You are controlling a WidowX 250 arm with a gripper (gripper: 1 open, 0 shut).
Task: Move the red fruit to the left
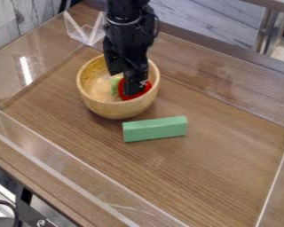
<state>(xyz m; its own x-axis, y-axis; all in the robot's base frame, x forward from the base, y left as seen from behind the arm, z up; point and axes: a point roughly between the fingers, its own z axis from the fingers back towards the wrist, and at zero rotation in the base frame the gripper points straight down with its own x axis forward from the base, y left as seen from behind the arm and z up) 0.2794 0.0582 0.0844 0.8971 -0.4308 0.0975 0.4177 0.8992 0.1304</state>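
Gripper (128, 82) spread wide, pointing down into wooden bowl (99, 104), straddling red fruit (138, 88) sitting inside bowl, mostly hidden; contact unclear. Green block (155, 129) on bench (216, 106) beside bowl.

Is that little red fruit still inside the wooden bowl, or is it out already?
Inside. The red fruit lies in the wooden bowl, partly hidden behind the robot's open fingers; whether they touch it, I cannot tell.
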